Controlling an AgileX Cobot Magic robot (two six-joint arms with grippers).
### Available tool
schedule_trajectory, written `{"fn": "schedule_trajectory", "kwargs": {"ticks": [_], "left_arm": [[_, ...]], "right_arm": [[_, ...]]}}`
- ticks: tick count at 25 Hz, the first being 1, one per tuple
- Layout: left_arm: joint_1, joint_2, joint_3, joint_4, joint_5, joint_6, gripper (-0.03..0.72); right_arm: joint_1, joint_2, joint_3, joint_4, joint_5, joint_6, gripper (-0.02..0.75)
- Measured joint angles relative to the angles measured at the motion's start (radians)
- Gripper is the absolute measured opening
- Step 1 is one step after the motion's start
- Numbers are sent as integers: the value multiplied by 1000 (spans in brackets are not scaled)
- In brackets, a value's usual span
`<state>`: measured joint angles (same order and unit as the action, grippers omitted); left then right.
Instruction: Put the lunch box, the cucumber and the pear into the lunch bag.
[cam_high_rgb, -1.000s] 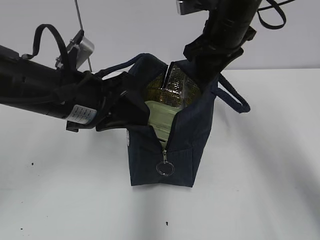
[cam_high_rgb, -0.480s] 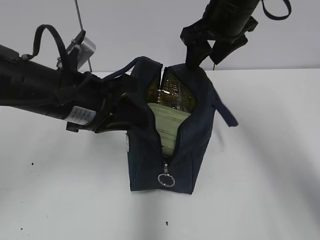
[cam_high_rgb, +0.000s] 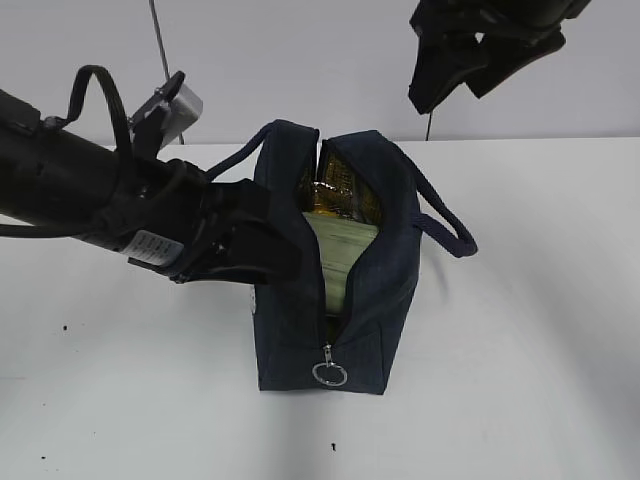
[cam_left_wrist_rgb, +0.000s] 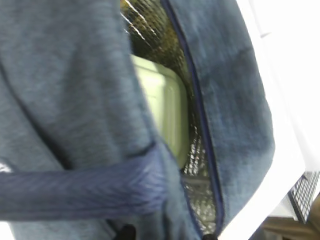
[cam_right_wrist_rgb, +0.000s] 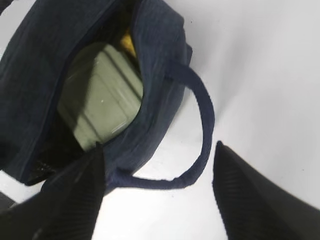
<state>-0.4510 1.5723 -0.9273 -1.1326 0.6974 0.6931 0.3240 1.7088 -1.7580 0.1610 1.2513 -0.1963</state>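
Observation:
The navy lunch bag (cam_high_rgb: 375, 290) stands open-topped in the middle of the table. The lunch box (cam_high_rgb: 340, 245), pale green lid up, lies inside it and also shows in the left wrist view (cam_left_wrist_rgb: 162, 107) and the right wrist view (cam_right_wrist_rgb: 102, 97). A yellow bit of the pear (cam_right_wrist_rgb: 127, 42) shows in the bag beyond the box. The cucumber is hidden. My left gripper (cam_high_rgb: 262, 255) is part open at the bag's left wall (cam_left_wrist_rgb: 75, 100); only its fingertips (cam_left_wrist_rgb: 127, 232) show. My right gripper (cam_high_rgb: 455, 90) hangs open and empty above the bag's right side, and it also shows in the right wrist view (cam_right_wrist_rgb: 159, 147).
The bag's right handle (cam_right_wrist_rgb: 202, 125) droops onto the white table (cam_high_rgb: 540, 330). The zipper's ring pull (cam_high_rgb: 329, 373) hangs on the near end. A thin rod (cam_high_rgb: 158, 40) stands behind the left arm. Silver foil lining (cam_left_wrist_rgb: 200, 160) shows inside the bag.
My right gripper has risen out of the bag, up and to the right, empty. The bag's right handle has dropped and the bag's opening has narrowed. The left arm has let go of the left wall.

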Motion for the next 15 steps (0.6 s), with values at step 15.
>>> {"fn": "schedule_trajectory", "kwargs": {"ticks": [15], "left_arm": [[0, 0, 0, 93, 22, 33, 236]], "right_arm": [[0, -365, 511, 320, -49, -354, 521]]}}
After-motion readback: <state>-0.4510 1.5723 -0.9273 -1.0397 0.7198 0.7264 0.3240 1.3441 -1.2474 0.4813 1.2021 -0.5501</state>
